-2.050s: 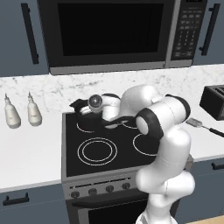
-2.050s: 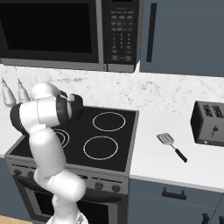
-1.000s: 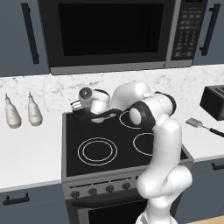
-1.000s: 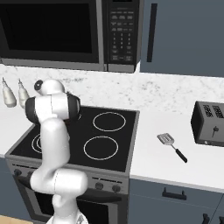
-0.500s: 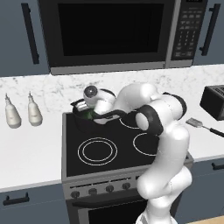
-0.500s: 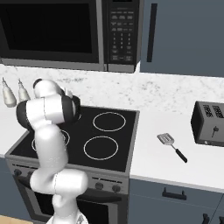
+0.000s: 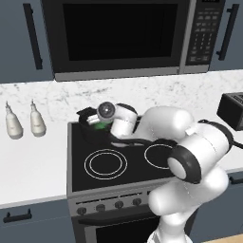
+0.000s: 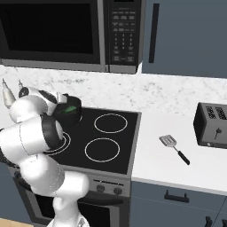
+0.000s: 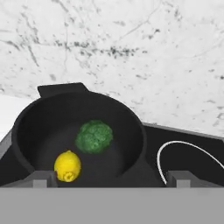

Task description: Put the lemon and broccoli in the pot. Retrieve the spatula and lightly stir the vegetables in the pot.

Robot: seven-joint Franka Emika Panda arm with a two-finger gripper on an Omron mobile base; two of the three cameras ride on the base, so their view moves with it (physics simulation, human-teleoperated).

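Spread wide and holding nothing, the gripper [image 9: 112,178] hung at the near rim of the pot [image 9: 131,131], its two tips at the bottom of the hand view, one low on each side.

Just beyond them, inside the pot, lay the broccoli [image 9: 94,136] near the middle and the lemon [image 9: 68,166] to its lower left, close together. In the left base view the hand sat at centre left, over the back left of the stove [image 7: 142,171], and a bit of green showed at the pot's mouth. In the right base view the pot stood at the left edge of the stove, partly behind the arm.

Farther out, at centre right of the right base view, the spatula [image 8: 174,148] lay flat on the counter [image 8: 164,168], between the stove and the toaster [image 8: 212,125], well apart from the gripper.

By my reading, the first part was done: both vegetables were in the pot. Left were fetching the spatula from across the stove and stirring lightly with it.
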